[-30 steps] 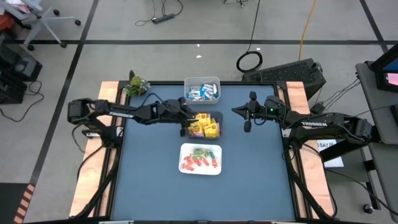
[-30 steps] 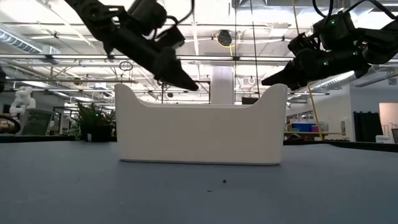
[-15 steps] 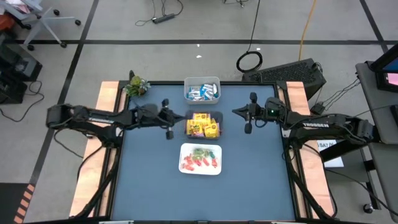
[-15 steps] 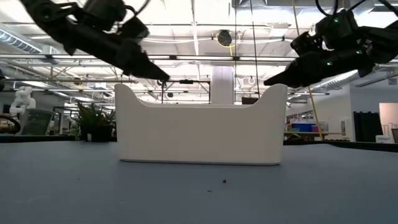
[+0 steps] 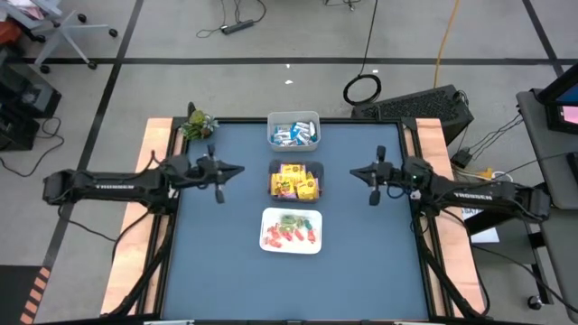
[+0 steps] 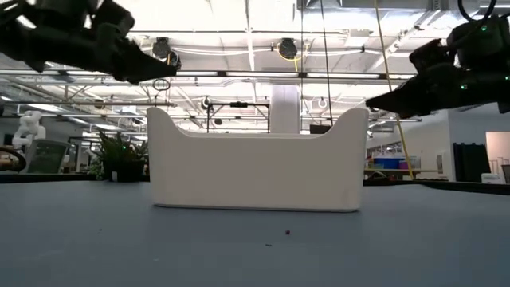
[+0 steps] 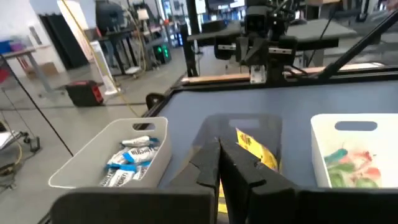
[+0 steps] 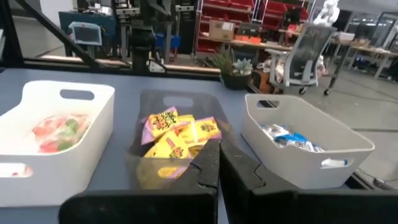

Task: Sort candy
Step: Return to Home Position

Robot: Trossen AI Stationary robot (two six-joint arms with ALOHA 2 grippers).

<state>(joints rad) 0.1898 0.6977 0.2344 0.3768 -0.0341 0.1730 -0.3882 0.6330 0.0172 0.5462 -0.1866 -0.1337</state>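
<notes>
We see three bins in a row down the middle of the table. The gray bin [image 5: 293, 115], farthest back, holds the blue-and-white bars [image 5: 294, 135]. The black bin [image 5: 318, 171] in the middle holds the yellow packets [image 5: 296, 183]. The white bin [image 5: 292, 211], nearest the front, holds red pieces [image 5: 287, 237], with green pieces [image 5: 291, 219] at its far end.

The left gripper [image 5: 239, 170] hangs in the air left of the black bin, clear of it. The right gripper [image 5: 354, 171] mirrors it on the other side. In each wrist view we find the two dark fingers pressed together with nothing between them.

A second ago the left gripper reached over the black bin's left edge; since then that arm has drawn back toward its own side. The right gripper has shifted only slightly, a little away from the bins. The candy lies as it did.

The table top is a dark blue mat [image 5: 361, 271] with wooden strips [image 5: 135, 262] along both sides, and a small green plant [image 5: 197, 125] sits at its back left corner. Around it we see grey floor crossed by black lines, and from table height a bright hall with ceiling lights behind the white bin
</notes>
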